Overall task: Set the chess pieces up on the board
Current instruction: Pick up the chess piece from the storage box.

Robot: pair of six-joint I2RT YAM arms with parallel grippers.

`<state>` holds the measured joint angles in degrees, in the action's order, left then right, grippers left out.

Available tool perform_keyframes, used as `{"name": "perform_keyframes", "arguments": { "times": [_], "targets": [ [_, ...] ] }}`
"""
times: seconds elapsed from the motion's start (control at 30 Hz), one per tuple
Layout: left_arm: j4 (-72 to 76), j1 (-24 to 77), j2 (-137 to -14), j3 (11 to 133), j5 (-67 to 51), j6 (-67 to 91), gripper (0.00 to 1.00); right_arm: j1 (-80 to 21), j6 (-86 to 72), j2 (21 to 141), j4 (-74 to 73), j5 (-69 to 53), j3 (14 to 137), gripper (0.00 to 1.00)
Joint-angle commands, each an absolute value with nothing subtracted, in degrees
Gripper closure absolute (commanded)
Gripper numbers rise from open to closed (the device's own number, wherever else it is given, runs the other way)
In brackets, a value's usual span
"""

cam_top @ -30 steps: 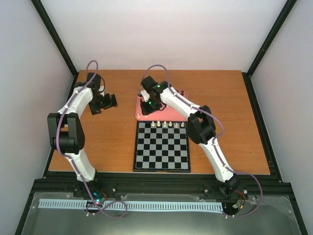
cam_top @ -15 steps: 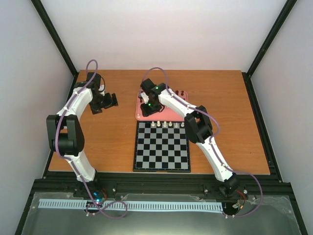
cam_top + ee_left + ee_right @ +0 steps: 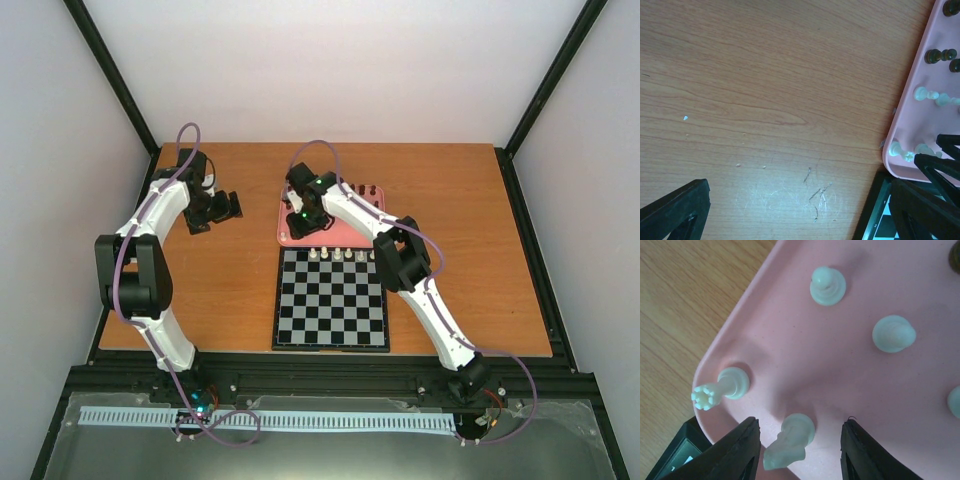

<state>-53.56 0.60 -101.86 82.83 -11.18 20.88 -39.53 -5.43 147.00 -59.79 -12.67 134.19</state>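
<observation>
Pink tray [image 3: 840,380] corner: right pincer [image 3: 800,422] stands open around the white knight [image 3: 790,442]; it should close centred, then lift straight.

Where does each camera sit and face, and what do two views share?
Top external: above, behind the bases, looking down; left arm, right arm, board.
Left wrist: faces down on bare wood; own fingers at bottom corners.
Right wrist: close over pink tray; own fingers flank cream knight.
Shared: both wrist views show the corner rook.

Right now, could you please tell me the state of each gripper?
Left gripper: open, holding nothing.
Right gripper: open, jaws either side of a white knight, not gripping it.
</observation>
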Motion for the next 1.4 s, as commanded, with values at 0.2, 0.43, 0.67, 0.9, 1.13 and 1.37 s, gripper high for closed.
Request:
{"name": "perform_keyframes", "arguments": {
  "times": [0.2,0.43,0.67,0.9,1.13,1.37],
  "targets": [
    [-52.7,0.7,-100.7,83.0,-12.5,21.9,0.00,-39.0,-6.1,148.4,-59.1,-13.2,137.0,0.61],
    [-52.5,0.7,-101.1,83.0,-13.0,21.9,0.00,-39.0,-6.1,148.4,-59.0,-13.0,137.1,0.73],
    [-52.4,0.7,-101.4,83.1,-13.3,21.9,0.00,-39.0,-6.1,148.0,-59.4,-12.7,137.3,0.87],
    [-52.3,0.7,-101.5,83.3,-13.6,21.9,0.00,-39.1,-5.4,143.4,-60.1,-11.2,135.6,0.89],
    [-52.4,0.7,-101.0,83.4,-13.4,21.9,0.00,-41.6,-4.0,136.0,-59.8,-11.5,129.9,0.89],
    [-52.0,0.7,-100.4,82.9,-13.1,21.8,0.00,-44.7,-3.0,129.5,-55.2,-10.9,116.2,0.90]
  ]
}}
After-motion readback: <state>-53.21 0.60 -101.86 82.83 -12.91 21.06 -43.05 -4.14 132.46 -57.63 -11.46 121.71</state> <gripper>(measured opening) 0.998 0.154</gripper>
